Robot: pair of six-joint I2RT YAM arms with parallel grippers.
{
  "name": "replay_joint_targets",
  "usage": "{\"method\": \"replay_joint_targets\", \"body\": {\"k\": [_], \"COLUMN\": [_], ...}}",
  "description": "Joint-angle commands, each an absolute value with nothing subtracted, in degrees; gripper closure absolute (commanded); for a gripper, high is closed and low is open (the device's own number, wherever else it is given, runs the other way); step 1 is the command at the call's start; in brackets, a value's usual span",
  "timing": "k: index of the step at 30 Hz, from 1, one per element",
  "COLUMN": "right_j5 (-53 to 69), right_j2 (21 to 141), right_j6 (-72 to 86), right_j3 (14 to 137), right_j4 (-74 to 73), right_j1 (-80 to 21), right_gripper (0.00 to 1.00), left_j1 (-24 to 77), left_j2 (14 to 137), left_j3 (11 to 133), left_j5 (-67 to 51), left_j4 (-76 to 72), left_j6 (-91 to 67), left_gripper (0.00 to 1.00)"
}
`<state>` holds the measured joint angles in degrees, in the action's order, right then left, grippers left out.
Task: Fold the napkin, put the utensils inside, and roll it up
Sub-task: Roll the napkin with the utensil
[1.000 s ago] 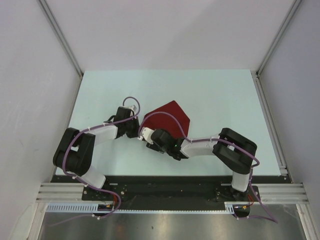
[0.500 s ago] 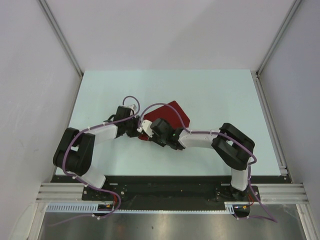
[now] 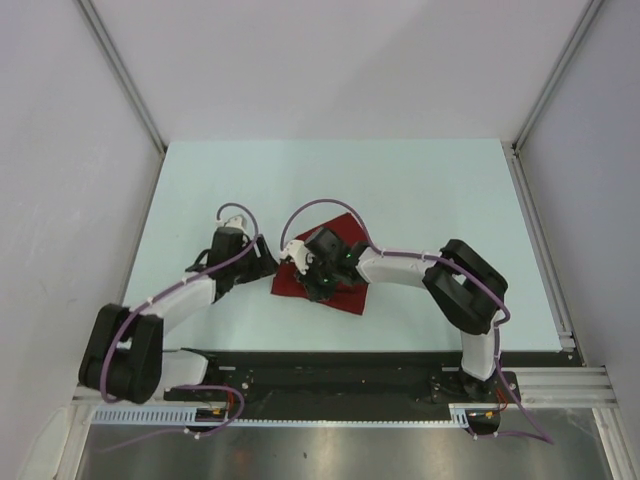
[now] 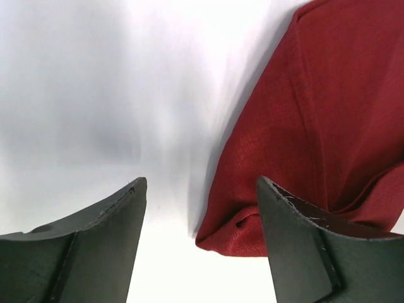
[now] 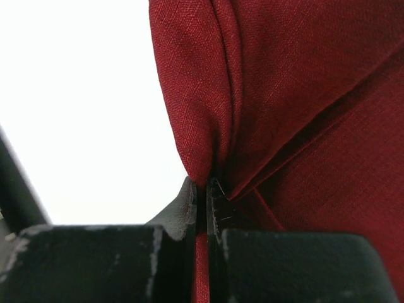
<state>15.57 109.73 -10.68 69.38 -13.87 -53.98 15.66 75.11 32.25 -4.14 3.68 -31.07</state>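
Observation:
The dark red napkin [image 3: 345,293] lies folded on the pale table, mid-front, mostly under the right wrist. My right gripper [image 3: 312,275] is shut on a bunched fold of the napkin [image 5: 208,126], the cloth pinched between its black fingers [image 5: 189,208]. My left gripper [image 4: 201,189] stands open just left of the napkin [image 4: 303,139], whose folded corner lies between the jaws, nearer the right one, touching neither. In the top view the left gripper [image 3: 268,262] sits at the cloth's left edge. The utensils are out of view.
The pale table [image 3: 420,190] is bordered by white walls at the back and sides, with a metal rail [image 3: 540,250] along the right. The arm bases stand on the black strip [image 3: 330,370] at the front.
The left gripper has opened, let go of the napkin and drawn back left. The right gripper has shut on the cloth and pulled it toward the front, changing the napkin's shape.

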Motion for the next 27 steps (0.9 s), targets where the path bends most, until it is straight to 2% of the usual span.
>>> {"method": "replay_joint_targets", "body": {"k": [1, 7, 10, 16, 22, 25, 27], "right_j5": [27.2, 35.1, 39.0, 42.9, 43.9, 44.3, 44.3], "right_j2": [111.4, 112.1, 114.3, 119.8, 122.3, 122.4, 122.6], "right_j6": [-4.4, -0.5, -0.5, -1.3, -2.5, -2.6, -2.7], "right_j3": [69.1, 72.1, 75.1, 79.5, 81.9, 82.1, 82.2], "right_j4": [-23.3, -23.0, -25.5, -29.6, -31.4, -31.4, -31.6], "right_j1": [-53.4, -48.8, -46.6, -43.2, -42.1, -41.9, -41.8], "right_gripper": [1.00, 1.00, 1.00, 1.00, 1.00, 1.00, 1.00], "left_j1": [15.4, 15.6, 15.6, 15.6, 15.6, 15.6, 15.6], "left_j2": [67.1, 56.9, 55.6, 62.5, 67.7, 71.3, 73.4], "left_j3": [26.4, 19.6, 16.9, 17.4, 18.5, 19.8, 20.2], "left_j5": [-2.9, -9.7, -13.6, -19.0, -17.7, -17.5, -17.9], "left_j4": [-2.8, -7.5, -10.6, -14.2, -15.3, -15.1, -15.9], "left_j6": [-32.0, -31.7, -32.8, -33.8, -34.5, -35.1, -35.5], "left_gripper": [0.25, 0.25, 0.22, 0.21, 0.23, 0.26, 0.34]}}
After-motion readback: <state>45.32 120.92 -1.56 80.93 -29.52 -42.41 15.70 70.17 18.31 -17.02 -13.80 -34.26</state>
